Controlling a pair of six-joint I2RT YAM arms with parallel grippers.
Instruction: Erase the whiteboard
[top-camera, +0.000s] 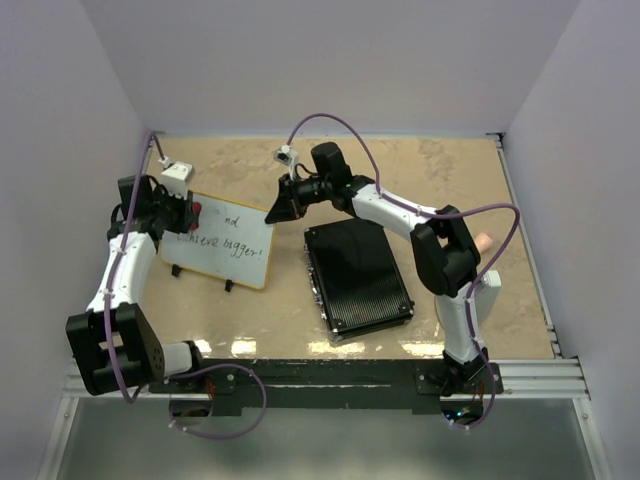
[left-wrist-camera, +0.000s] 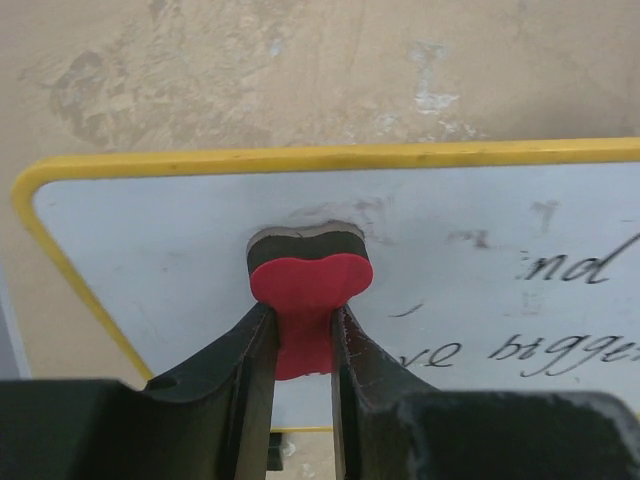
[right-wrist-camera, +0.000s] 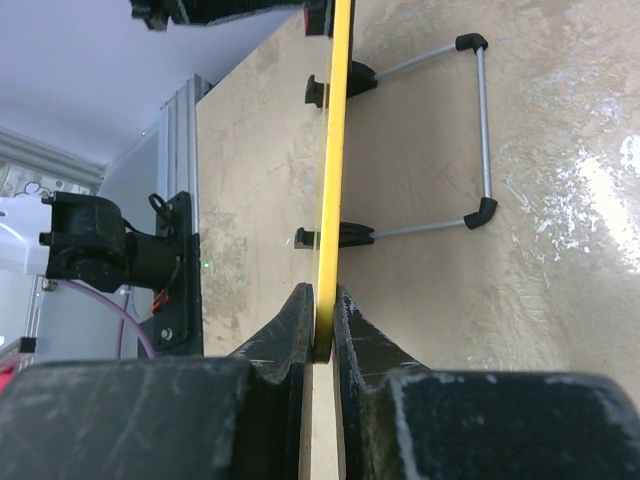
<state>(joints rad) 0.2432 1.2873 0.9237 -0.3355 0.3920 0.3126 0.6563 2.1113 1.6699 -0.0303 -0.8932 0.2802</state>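
On the left half of the surface (top-camera: 440, 170), the whiteboard (top-camera: 225, 250) is propped at a tilt on a wire stand (right-wrist-camera: 480, 130), with small black feet (top-camera: 228, 285) along its near edge. It is bordered by a thin yellow frame. Black handwriting is seen on its right part, ending in "bigger!", while the left part carries the word "achieve" low down, with faint grey smears above it. Against that left part a red eraser (left-wrist-camera: 310, 280) with a grey pad is pressed, and it is pinched narrowly by the left end effector (left-wrist-camera: 302, 320). The far right corner of the frame is clamped between the nearly closed jaws of the right end effector (right-wrist-camera: 320, 310). Just right of the board, separated from it by a narrow strip of surface, a black ribbed case (top-camera: 357, 275) is laid flat under the right arm.
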